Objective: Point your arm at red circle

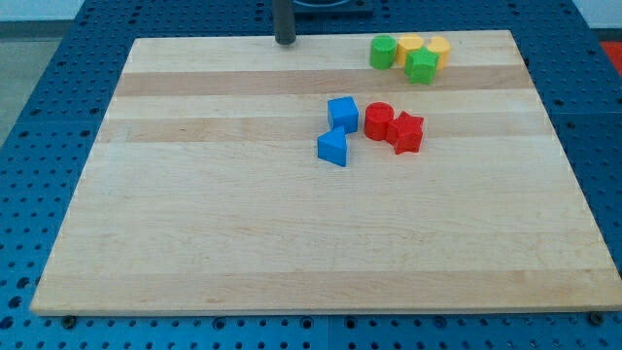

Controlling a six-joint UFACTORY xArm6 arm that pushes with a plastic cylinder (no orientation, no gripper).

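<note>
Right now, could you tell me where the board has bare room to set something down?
The board is bare along the view's left and bottom. It is crowded around the red circle, red star and blue blocks, and the green and yellow blocks.

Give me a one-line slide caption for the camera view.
My tip rests at the board's top edge, far up-left of the red circle, which touches a red star beside two blue blocks.

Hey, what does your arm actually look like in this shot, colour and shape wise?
Only the lower part shows: a straight, dark grey round rod, plain, with no visible cables or markings. My tip is its blunt end. The rest is cut off at the view's top.
</note>
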